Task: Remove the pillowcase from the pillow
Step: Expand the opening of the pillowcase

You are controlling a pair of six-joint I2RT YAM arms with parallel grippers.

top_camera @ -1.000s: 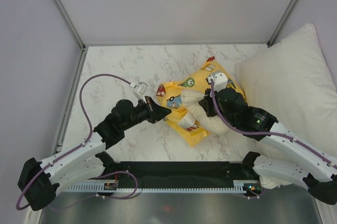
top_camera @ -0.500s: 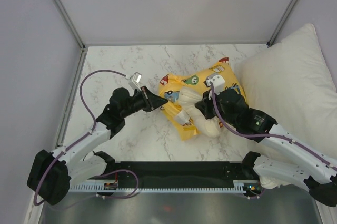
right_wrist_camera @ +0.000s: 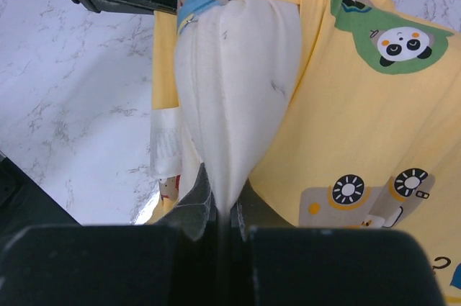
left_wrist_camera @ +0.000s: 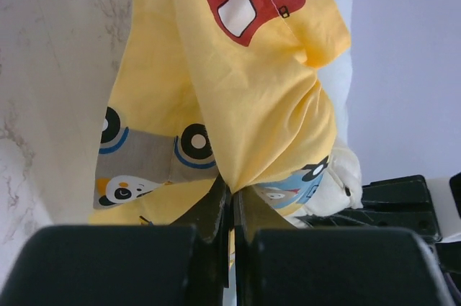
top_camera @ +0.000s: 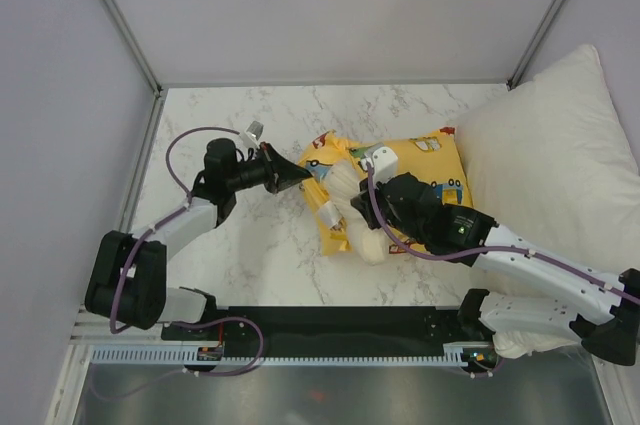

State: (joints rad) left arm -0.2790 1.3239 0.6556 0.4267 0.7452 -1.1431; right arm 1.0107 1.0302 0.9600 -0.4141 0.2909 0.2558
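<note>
You will find no readable words, numbers or brand marks in any view. The pillowcase (top_camera: 425, 157) carries only pictures: cars, a red bus, panda faces. A small white sewn-in tag (right_wrist_camera: 164, 144) sits at nine o'clock in the right wrist view, with no legible print.

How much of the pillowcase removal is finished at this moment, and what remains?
Done: one end of the pillow sticks out of the pillowcase. In hand: the left gripper is shut on the yellow fabric, the right gripper on the cream pillow. Left: the rest of the pillow seems to be inside the case, so the two must be pulled fully apart.
</note>
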